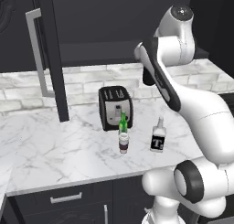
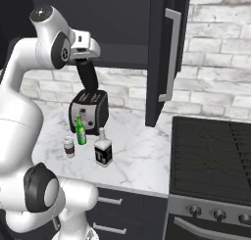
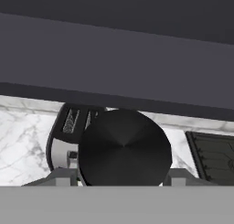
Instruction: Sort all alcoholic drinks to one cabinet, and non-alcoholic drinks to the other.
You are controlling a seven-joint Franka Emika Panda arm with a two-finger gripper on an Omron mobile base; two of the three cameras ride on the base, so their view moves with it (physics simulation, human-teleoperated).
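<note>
1. Currently the black flask (image 3: 124, 147) sits between the fingers of the gripper (image 3: 122, 182), its round top facing the hand camera; the jaws look closed on its sides. In the right base view the gripper (image 2: 89, 89) holds the flask (image 2: 89, 77) above the toaster (image 2: 88, 110), just under the open cabinet's lower edge.

2. Step in hand, as I judge it: lifting the flask up to the cabinet (image 2: 117, 23) at twelve o'clock. To do it well: keep the flask upright, clear the bottom shelf lip (image 3: 114, 67) before pushing inward, set it down flat well inside, then let go.

3. Risk: the open door (image 2: 164, 58) hangs at three o'clock of the flask in the right base view; stay off it and its silver handle (image 2: 170, 58).

4. Left on the marble counter (image 1: 45, 145): the coffee cup (image 1: 123, 142), with the green beer bottle (image 1: 122, 123) touching or just behind it at twelve o'clock, and the squat pale bottle (image 1: 157, 136) near, at three o'clock, in the left base view. All stand upright in front of the toaster.

5. Writing: the squat bottle's black label bears a white letter, reading like a "T". The beer label is too small to read. No brand visible on flask or cup.

6. Stove (image 2: 215, 156) lies at four o'clock of the counter group, right base view.
</note>
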